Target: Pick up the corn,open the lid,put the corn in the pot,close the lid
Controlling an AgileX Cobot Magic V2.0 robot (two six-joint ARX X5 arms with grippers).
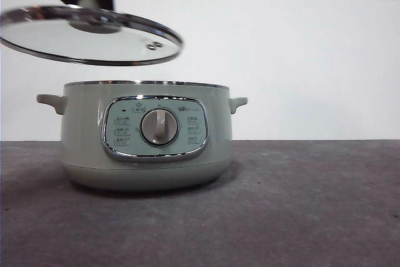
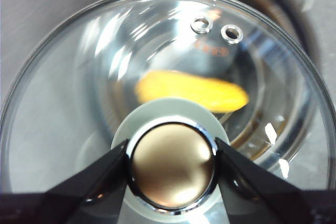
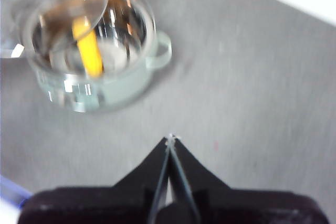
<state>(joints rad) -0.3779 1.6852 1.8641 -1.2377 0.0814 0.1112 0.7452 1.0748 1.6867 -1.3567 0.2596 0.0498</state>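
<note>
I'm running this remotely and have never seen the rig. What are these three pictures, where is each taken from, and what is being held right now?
It is a two-armed robot at a table, each arm ending in a gripper with two black jaws. The front picture comes from a low camera looking level across the table: you see the pale green pot on the grey table, with the glass lid hanging tilted above it, off to one side. The other two pictures come from cameras on the arms' wrists. The left wrist picture looks down along the left gripper, whose jaws clamp the lid's knob; through the glass you see the corn lying inside the pot. The right wrist picture shows the right gripper shut, holding nothing, off to the side of the pot. So the corn is in; only closing the lid remains.
</note>
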